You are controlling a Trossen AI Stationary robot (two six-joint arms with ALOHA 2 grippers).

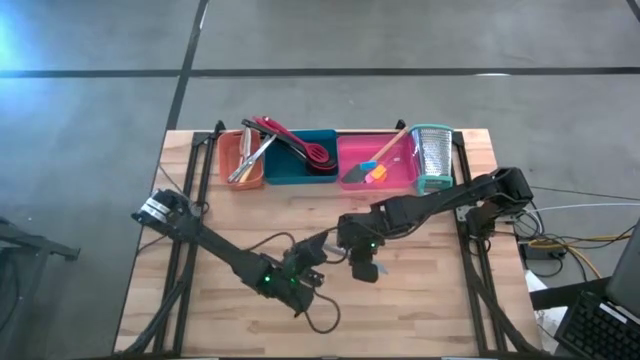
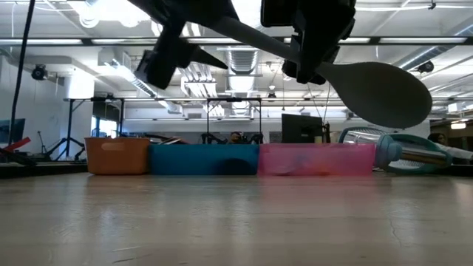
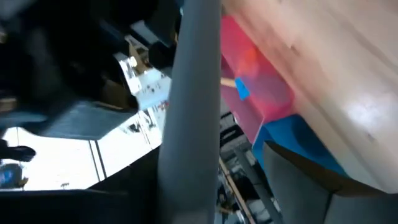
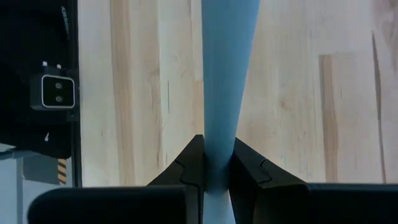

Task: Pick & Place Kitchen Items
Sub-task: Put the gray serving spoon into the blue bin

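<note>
Pale wood bench [image 1: 420, 300] — planked, smooth, faintly glossy; the grey spoon [image 2: 384, 92] looks matt plastic; the grater [image 1: 433, 152] — perforated shiny metal.

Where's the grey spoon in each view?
High: grey spoon between both grippers, mid-table.
Low: held aloft, bowl upper right.
Left wrist: grey handle running up the centre.
Right wrist: handle clamped between the right gripper fingers.
Shared landmark: pink tray; absent from right wrist.
</note>
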